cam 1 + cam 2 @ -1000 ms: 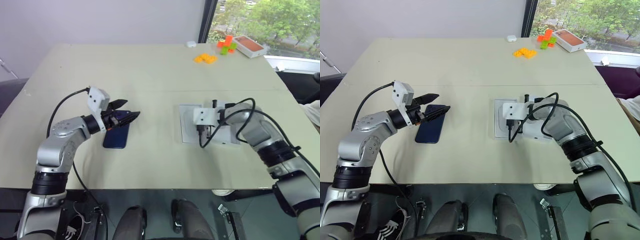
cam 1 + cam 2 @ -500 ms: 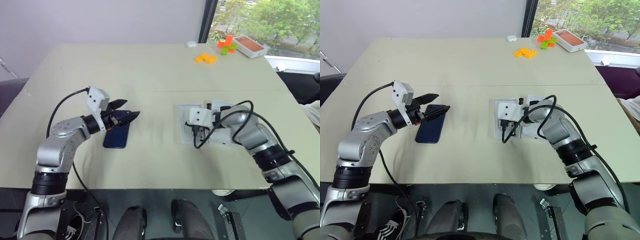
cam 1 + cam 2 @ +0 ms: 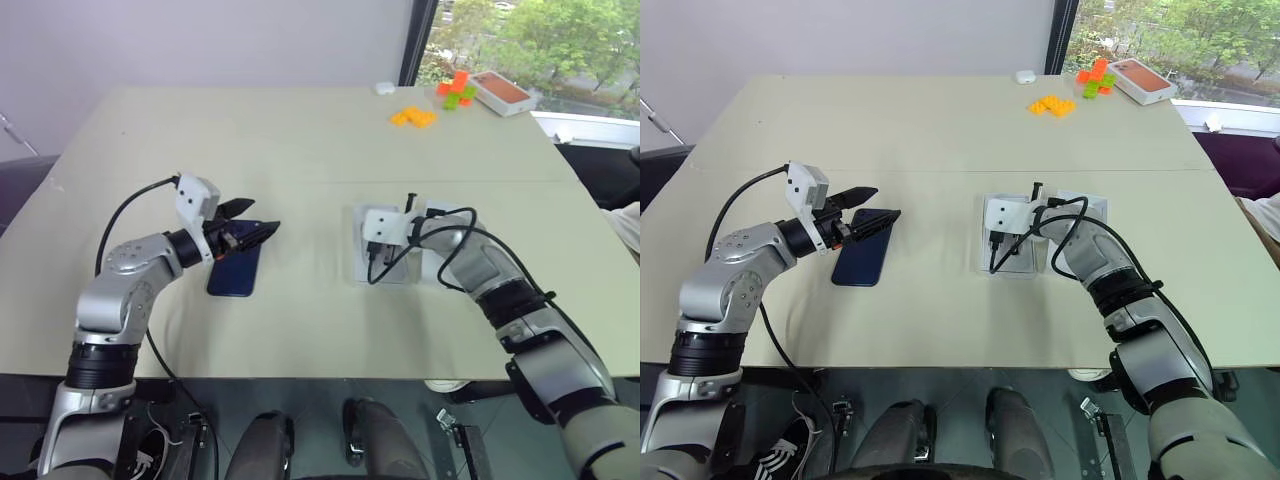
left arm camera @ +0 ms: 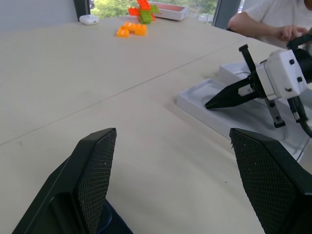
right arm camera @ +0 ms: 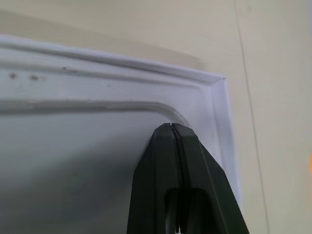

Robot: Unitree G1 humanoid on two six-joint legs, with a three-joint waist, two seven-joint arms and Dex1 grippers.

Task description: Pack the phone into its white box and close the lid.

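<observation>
The phone [image 3: 233,272], dark blue, lies flat on the table [image 3: 300,150] at the left. My left gripper [image 3: 262,217] hovers open well above its far end, with nothing between the fingers [image 4: 95,170]. My right gripper [image 4: 210,104] is shut, and its tip [image 5: 171,127] rests in the corner of a white tray with a rounded recess [image 3: 385,262]. A second white piece [image 3: 1085,204] lies beside that tray, mostly under my right arm. I cannot tell whether it is the white box or the lid.
Far back right on the table lie orange bricks [image 3: 412,117], a green and orange brick cluster [image 3: 455,92], an orange-topped box [image 3: 498,92] and a small white object [image 3: 382,88]. A person [image 4: 273,19] sits beyond the table's right side.
My right gripper has swung left across the white tray to its left corner, still shut. The left gripper and the phone have not moved.
</observation>
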